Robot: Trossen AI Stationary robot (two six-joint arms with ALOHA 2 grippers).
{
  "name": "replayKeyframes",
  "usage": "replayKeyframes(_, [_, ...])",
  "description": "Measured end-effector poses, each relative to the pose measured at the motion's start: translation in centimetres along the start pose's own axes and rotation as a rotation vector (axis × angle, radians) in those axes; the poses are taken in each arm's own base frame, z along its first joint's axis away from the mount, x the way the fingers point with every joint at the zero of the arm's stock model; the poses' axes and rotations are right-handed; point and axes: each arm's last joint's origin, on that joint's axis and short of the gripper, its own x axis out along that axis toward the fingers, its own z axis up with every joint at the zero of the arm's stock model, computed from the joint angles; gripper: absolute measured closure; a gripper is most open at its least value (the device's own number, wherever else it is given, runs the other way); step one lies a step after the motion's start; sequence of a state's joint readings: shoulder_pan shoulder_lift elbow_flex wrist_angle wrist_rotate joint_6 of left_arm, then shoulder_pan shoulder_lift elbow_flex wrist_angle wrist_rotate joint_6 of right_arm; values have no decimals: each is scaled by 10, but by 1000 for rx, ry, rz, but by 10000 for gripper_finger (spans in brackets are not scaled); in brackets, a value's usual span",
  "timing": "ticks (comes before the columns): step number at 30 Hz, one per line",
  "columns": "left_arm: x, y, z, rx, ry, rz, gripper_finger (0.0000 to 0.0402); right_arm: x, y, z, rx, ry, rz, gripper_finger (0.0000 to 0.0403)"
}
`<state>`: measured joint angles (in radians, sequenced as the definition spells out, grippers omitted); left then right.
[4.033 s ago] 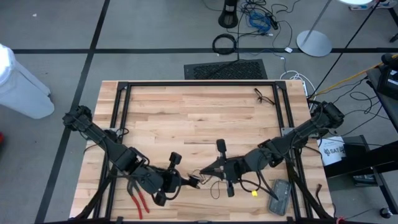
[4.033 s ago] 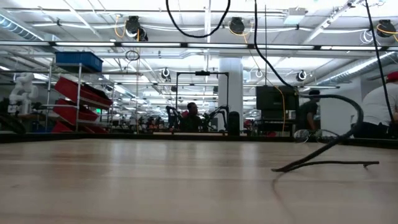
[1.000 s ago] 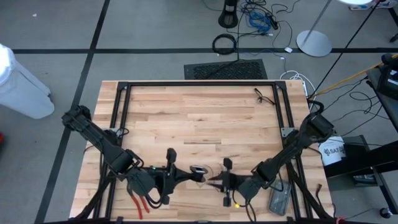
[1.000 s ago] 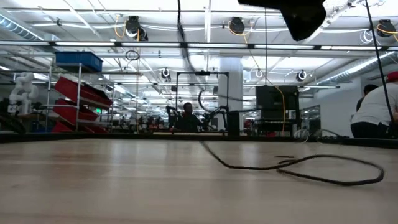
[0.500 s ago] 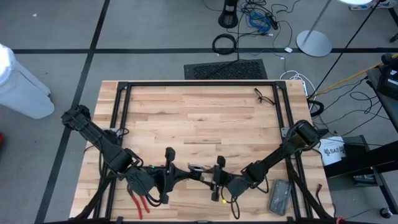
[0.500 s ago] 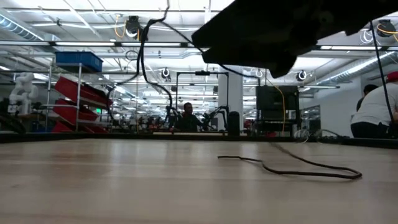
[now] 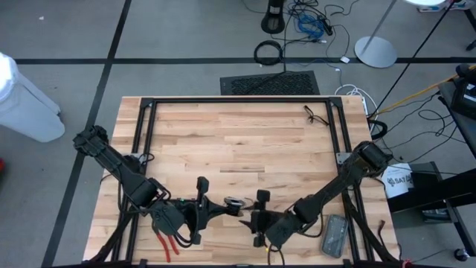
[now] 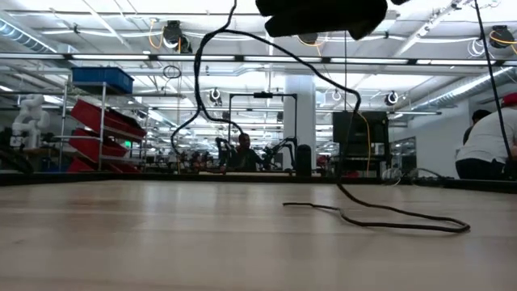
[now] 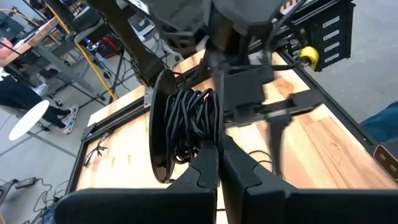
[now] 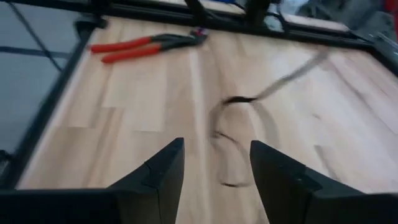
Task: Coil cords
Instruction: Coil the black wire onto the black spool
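Since a second ago my right arm has come down toward the table, carrying my right tool [image 7: 255, 220] from beside my left tool [image 7: 239, 208] to a lower spot, and its fingers, narrower then, now stand wide apart. The loop of cord lying on the wood has flattened and drawn in since that moment.

The butcher-block table [image 7: 238, 141], framed by black rails, carries both dark arms, which reach in from the left and right edges and meet low at the near middle. Red-handled pliers [image 7: 167, 244] lie at the near left beside my left arm; a grey device [image 7: 334, 235] lies at the near right.

My left tool is pressed together on the cord [image 9: 193, 127], which is wound in many black turns against a dark round puck [image 9: 160, 127] held on edge just ahead of the fingers. In the low view the loose run of that thin cord [image 8: 380, 217] arcs down from the tools overhead and trails in a flat loop on the table. My right tool hovers above that slack, empty, with the pliers [image 10: 146, 43] farther off in its own view.
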<state>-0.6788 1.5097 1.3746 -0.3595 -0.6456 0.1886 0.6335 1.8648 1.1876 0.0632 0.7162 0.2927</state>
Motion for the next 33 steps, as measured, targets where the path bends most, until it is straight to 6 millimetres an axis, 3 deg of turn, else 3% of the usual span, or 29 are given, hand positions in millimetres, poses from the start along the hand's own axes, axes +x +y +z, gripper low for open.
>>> replayKeyframes(9, [0,0,0,1,1,-1,399,-12,-8,21,-12,-8,-42,234])
replayKeyframes(21, [0,0,1,0,-5,0,399,17,-24,10,-22,66,-74,237])
replayKeyframes(25, [0,0,0,1,-2,0,399,18,-24,10,-65,63,-71,279])
replayKeyframes(30, [0,0,0,2,-2,0,399,19,-23,10,-76,79,-16,383])
replayKeyframes(33, [0,0,0,1,-2,0,399,20,-25,10,-71,89,2,392])
